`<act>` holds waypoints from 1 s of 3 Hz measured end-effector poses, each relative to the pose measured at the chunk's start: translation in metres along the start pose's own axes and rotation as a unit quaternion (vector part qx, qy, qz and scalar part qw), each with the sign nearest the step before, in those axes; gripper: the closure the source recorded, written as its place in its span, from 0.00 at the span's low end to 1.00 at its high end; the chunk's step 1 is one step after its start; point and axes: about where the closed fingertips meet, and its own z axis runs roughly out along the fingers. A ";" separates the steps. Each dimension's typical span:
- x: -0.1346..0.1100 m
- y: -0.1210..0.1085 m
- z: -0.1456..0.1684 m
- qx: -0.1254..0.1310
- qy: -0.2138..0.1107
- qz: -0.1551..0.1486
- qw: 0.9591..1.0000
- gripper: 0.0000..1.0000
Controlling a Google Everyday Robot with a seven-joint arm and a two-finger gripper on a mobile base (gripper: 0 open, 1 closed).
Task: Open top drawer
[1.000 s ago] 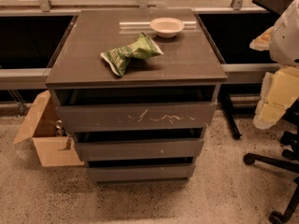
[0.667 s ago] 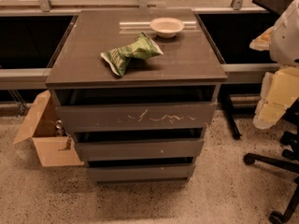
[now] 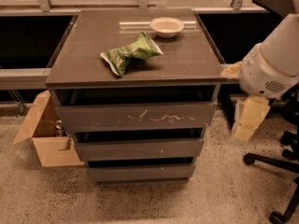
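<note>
**Laterally placed gripper beside a three-drawer cabinet**

One dark grey, flat-topped cabinet [image 3: 93, 55] stands at centre on the pale speckled floor [image 3: 140, 202]. It carries three handleless drawer fronts, stacked. The top drawer [image 3: 93, 118] is the tallest and widest of the three and sits directly under the cabinet top. White scratch marks cross its panel, and a dark gap runs above it. Below it lie two shorter grey drawer fronts, the middle one [image 3: 139, 149] and the bottom one [image 3: 140, 172].

One white, rounded robot arm housing [image 3: 273, 59] enters from the right edge. Beneath it hangs the cream-coloured gripper [image 3: 249, 119], just right of the cabinet and level with the top drawer. It is apart from the drawer front, touches no drawer and holds nothing visible. It is fully parted.

One black office-chair base [image 3: 280, 164] occupies the lower right, with two castors showing. One open brown cardboard box [image 3: 46, 148] rests on the floor against the cabinet's left side.

Two items lie apart on the cabinet top: one crumpled green snack bag [image 3: 131, 54] near the middle, and one shallow white bowl [image 3: 167, 26] towards the back.
</note>
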 end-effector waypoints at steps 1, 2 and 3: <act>-0.003 0.002 0.081 -0.052 -0.049 -0.018 0.997 0.00; -0.007 -0.005 0.134 -0.075 -0.082 -0.018 0.994 0.00; -0.007 -0.005 0.134 -0.075 -0.081 -0.018 0.994 0.00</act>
